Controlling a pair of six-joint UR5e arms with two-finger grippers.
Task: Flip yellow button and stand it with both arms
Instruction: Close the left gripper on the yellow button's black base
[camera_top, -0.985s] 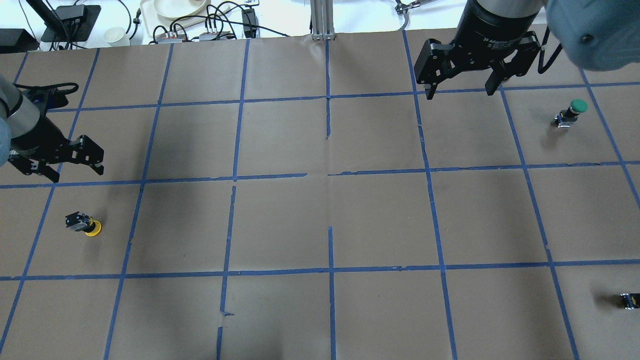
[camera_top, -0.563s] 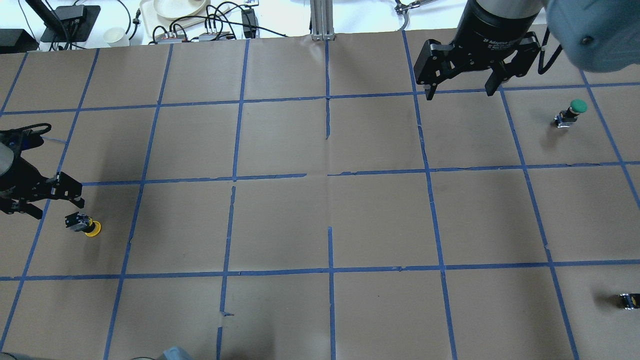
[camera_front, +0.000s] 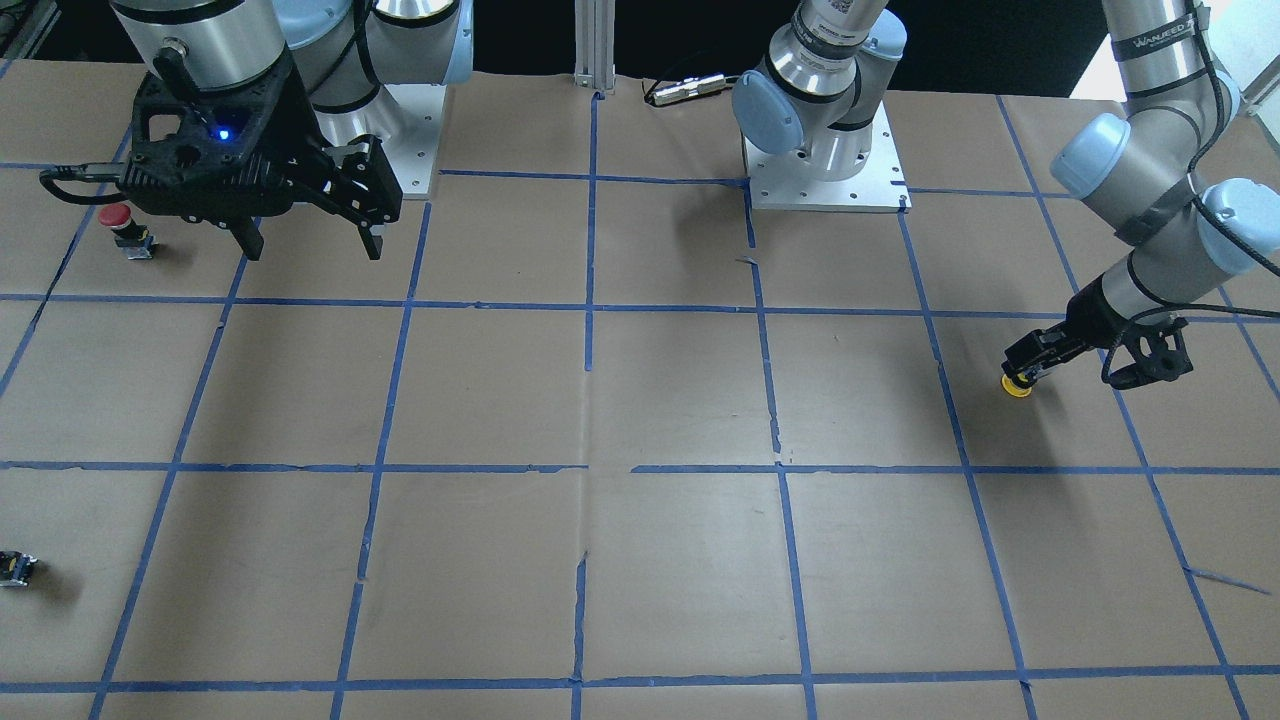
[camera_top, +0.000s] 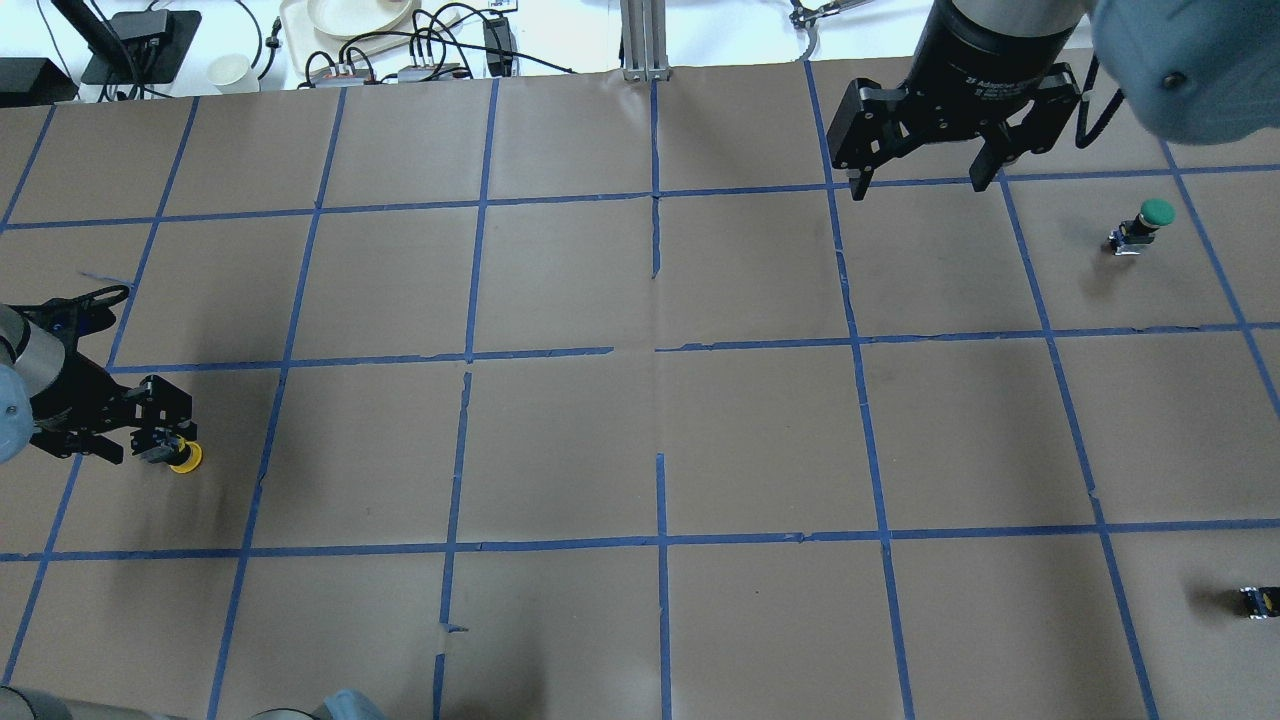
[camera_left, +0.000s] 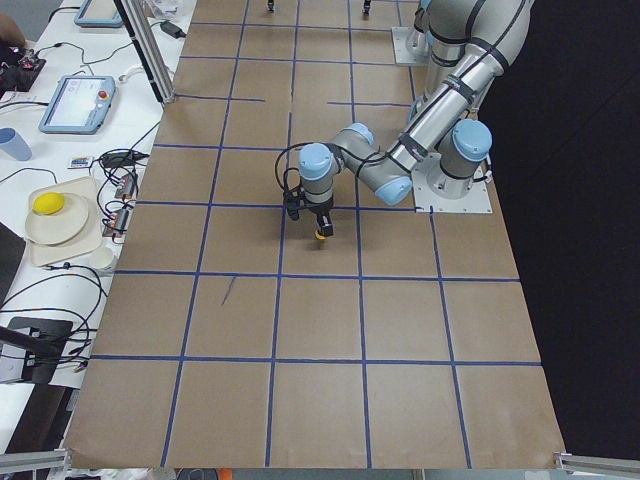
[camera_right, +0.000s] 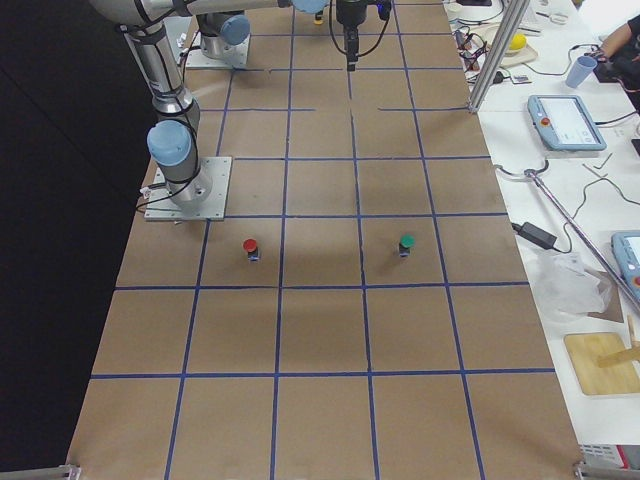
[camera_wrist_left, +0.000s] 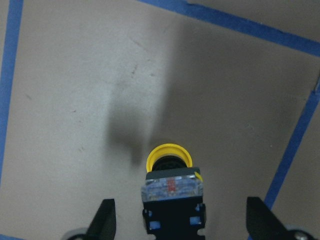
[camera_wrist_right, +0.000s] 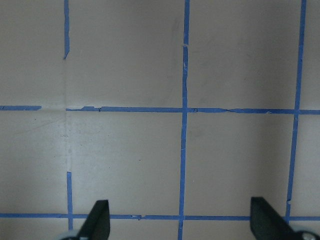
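Inside spread left hand (camera_wrist_left: 182, 221): yellow button (camera_wrist_left: 170, 189) lying sideways, cap pointing away.

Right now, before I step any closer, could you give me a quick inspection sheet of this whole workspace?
surface: brown paper table gridded with blue tape, some strips torn.
job's things: yellow button lying on its side, untouched.
clutter: red button and green button, apart, at the right arm's end.
grippers: left gripper open, low, fingers either side of the yellow button; right gripper open, held high, empty.
cables: black cable at the right wrist; tangle on the bench.
surroundings: white bench beyond the table with plate and cup.
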